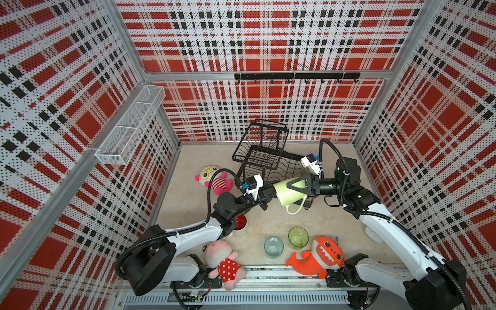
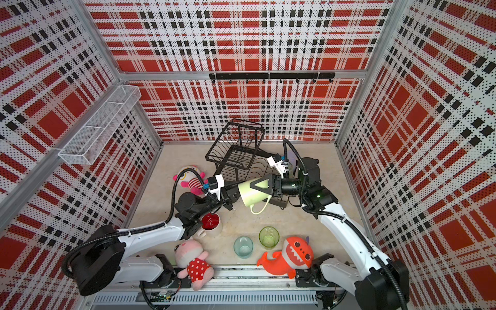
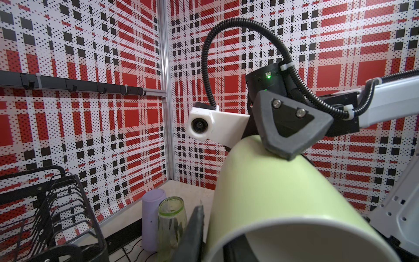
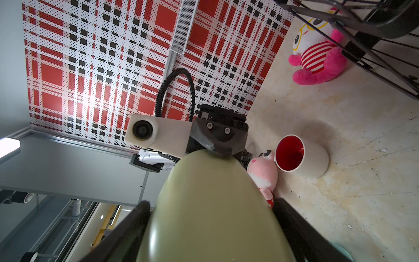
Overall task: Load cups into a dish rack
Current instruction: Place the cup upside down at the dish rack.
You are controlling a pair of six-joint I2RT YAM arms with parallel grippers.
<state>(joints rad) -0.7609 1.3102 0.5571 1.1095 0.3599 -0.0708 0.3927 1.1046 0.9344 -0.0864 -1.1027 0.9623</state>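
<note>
Right tool [image 1: 292, 191] clamped across pale green ceramic mug [image 1: 285, 199], near front of black wire dish rack [image 1: 257, 150]. Left tool [image 1: 272, 192] at mug rim, grip unclear from here; back it off fully before racking.

The mug [image 1: 288, 192] is seen as smooth, softly glossy ceramic. The white mug [image 4: 313, 158] is glazed glossy red inside. The rack [image 1: 257, 155] is made of thin, black-coated metal wire. Clear glass is shown by the teal cup [image 1: 273, 247] and the green cup [image 1: 298, 237]. The tumbler [image 3: 150, 217] is formed of matt plastic. The shark toy [image 1: 316, 257] is covered in plush cloth. The bench [image 1: 268, 222] is finished like mottled, scuffed stone. The fingers [image 4: 294, 222] of the right hand [image 4: 210, 204] are moulded in matt, grainy plastic. The shelf [image 1: 128, 126] is made of white metal mesh.
</note>
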